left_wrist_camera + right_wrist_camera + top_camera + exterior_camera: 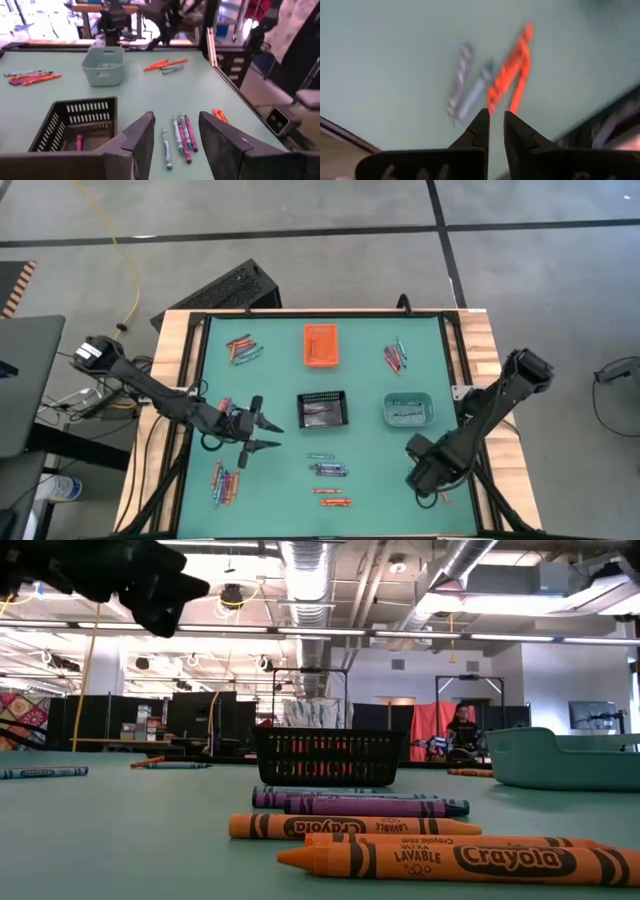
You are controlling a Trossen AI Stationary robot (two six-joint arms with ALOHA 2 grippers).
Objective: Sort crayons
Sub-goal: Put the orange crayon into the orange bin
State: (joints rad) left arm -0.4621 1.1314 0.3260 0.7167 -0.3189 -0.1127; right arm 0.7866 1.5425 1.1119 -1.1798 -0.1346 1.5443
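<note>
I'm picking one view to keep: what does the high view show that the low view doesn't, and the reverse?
Only the high view shows the orange bin and the right claw.

Only the low view shows the room behind, with a seated person.

Both show the black mesh bin, the teal bin and the middle crayons.

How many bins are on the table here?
3: the orange bin at the far middle, the black mesh bin in the centre, the teal bin to its right. None seem hidden.
</note>
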